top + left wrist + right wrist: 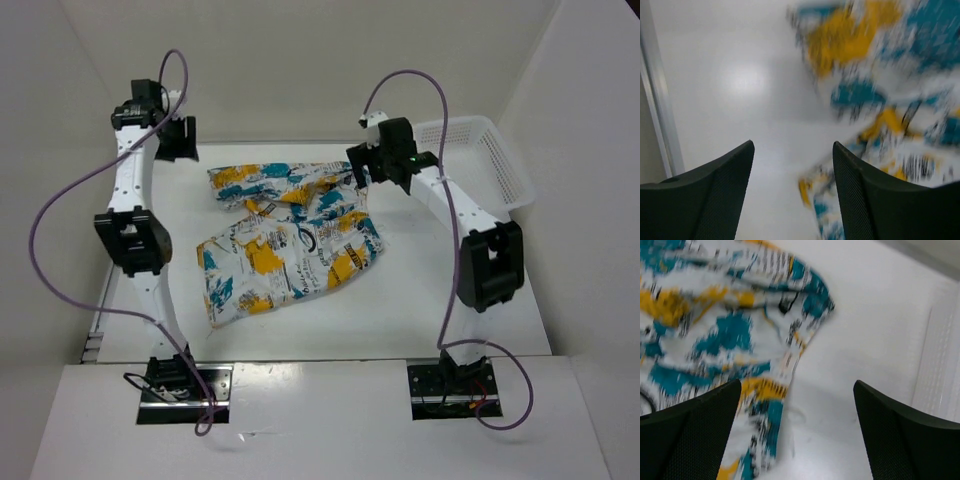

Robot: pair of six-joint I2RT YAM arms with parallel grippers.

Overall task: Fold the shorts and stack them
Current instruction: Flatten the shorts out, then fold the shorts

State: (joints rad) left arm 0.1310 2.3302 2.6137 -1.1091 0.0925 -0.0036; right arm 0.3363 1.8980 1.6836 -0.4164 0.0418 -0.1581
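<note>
The shorts (285,235), white with teal, yellow-orange and black splotches, lie crumpled and partly folded in the middle of the table. My left gripper (178,138) hangs at the far left, beyond the cloth's upper left corner. In the left wrist view it (792,150) is open over bare table, with the shorts (880,85) blurred to its right. My right gripper (372,166) is above the cloth's upper right edge. In the right wrist view it (797,390) is open, nothing between its fingers, and the shorts (725,325) lie to the left below.
A white plastic lattice basket (492,160) stands at the far right of the table, its wall (940,375) showing in the right wrist view. A metal rail (660,110) runs along the table's left edge. Purple cables loop over both arms.
</note>
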